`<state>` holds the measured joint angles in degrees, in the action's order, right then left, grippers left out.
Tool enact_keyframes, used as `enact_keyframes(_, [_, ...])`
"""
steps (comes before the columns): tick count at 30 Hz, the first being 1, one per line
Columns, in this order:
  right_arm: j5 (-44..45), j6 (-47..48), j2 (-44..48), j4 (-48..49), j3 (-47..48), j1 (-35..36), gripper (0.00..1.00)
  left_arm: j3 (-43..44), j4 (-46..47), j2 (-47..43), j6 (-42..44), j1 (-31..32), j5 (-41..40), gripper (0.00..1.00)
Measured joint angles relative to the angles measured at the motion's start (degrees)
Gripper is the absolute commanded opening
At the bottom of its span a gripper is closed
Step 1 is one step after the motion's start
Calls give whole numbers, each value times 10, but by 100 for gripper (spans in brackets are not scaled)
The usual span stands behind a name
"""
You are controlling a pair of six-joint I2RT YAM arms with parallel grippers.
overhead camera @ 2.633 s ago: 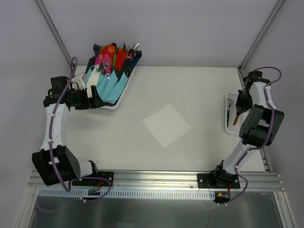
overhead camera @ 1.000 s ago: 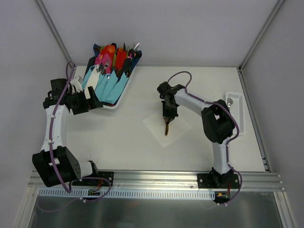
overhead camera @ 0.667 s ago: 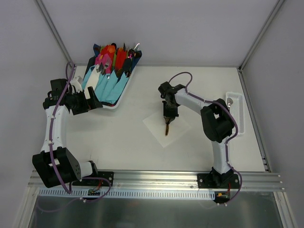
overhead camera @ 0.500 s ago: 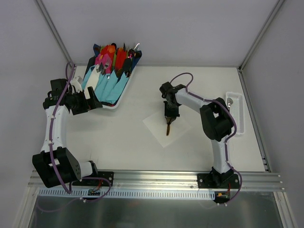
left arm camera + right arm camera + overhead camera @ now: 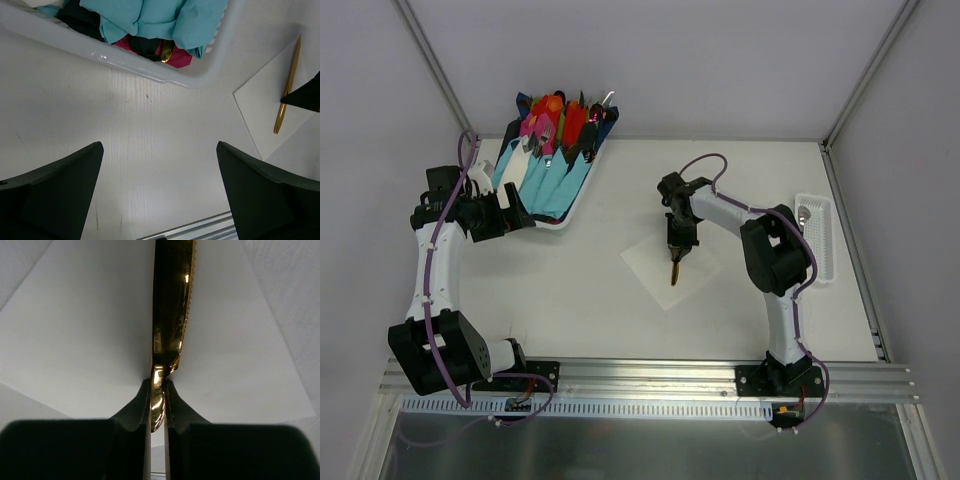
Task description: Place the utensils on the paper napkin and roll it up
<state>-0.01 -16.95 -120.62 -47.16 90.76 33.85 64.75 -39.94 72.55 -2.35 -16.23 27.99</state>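
Observation:
The white paper napkin [image 5: 652, 268] lies as a diamond in the middle of the table. My right gripper [image 5: 678, 244] is over it, shut on the handle end of the golden-yellow utensil [image 5: 675, 270], a serrated knife pointing toward the back. In the right wrist view the jaws [image 5: 158, 385] pinch the golden utensil [image 5: 172, 300] low over the napkin [image 5: 80, 330]. The other utensil's silvery spoon head [image 5: 805, 212] shows in the white slotted tray [image 5: 825, 260] at the right. My left gripper [image 5: 523, 214] is open and empty beside the cutlery tray. It also shows in the left wrist view [image 5: 159, 150].
A white tray [image 5: 552, 222] at the back left holds bright pink, red and orange cutlery in light-blue wraps [image 5: 550, 175]. Its clear rim [image 5: 150, 70] lies just ahead of my left fingers. Metal frame posts stand at the back corners.
My right arm has carried the golden utensil from the slotted tray at the right to over the napkin; in the last second it only shifted slightly. The left arm has barely moved.

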Motion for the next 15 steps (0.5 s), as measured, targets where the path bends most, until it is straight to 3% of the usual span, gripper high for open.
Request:
enact_keyframes(5, [-7,-1,0,0,0,-1,28,0,0,0,0,0,0,99])
enact_keyframes(15, [-12,-9,1,2,8,-1,40,0,0,0,2,0,0,99])
